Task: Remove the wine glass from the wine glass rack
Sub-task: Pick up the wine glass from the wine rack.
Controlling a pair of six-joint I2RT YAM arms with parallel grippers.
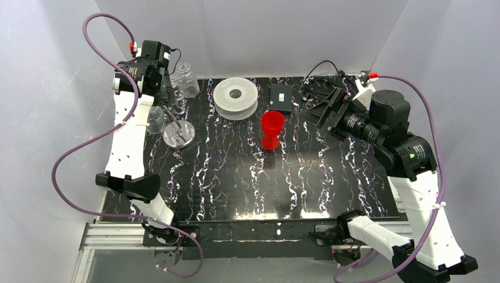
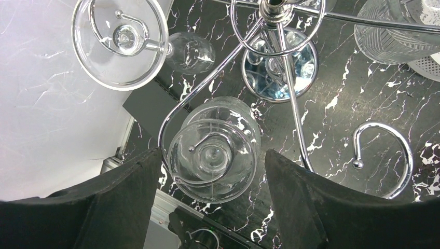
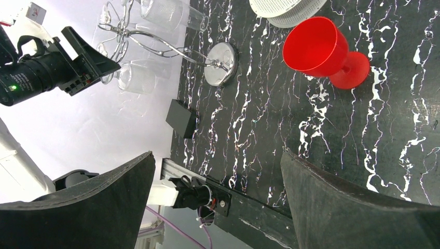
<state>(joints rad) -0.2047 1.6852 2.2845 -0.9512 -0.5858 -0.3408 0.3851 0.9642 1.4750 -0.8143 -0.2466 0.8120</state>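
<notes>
the glass (image 2: 212,158) hangs foot-up from an arm of the rack (image 2: 280,78), between the left jaws, which stand apart. better to close gently, then slide it out of the arm's open end. right jaws are apart too.

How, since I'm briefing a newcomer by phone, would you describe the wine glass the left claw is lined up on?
On the black marbled table, find the wine glass rack near the far left corner. The wine glass hangs foot-up between the fingers of the open left claw. Its plain neighbour hangs outside them; the patterned glass is farther off.
</notes>
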